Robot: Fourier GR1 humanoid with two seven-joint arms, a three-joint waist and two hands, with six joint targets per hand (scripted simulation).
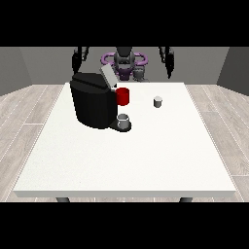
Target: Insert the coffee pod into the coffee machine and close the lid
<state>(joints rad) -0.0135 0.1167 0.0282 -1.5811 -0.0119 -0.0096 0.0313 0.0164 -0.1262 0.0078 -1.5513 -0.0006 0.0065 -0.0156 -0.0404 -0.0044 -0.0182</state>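
Front view, your notes: coffee pod [157, 101] stands upright on the white worktop [126, 155], well apart from the coffee machine [93, 99], toward the view's right. Machine lid [108, 77] tilted up, open. Red part [123, 96] on its front; grey cup [123, 121] at its base. Both hands [77, 62] [168, 63] raised behind the machine, touching nothing; finger state you cannot tell.

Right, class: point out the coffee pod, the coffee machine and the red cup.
coffee pod [157, 101], front view, its side wall.
coffee machine [92, 104], front view, its black body.
red cup [123, 97], front view, its side.
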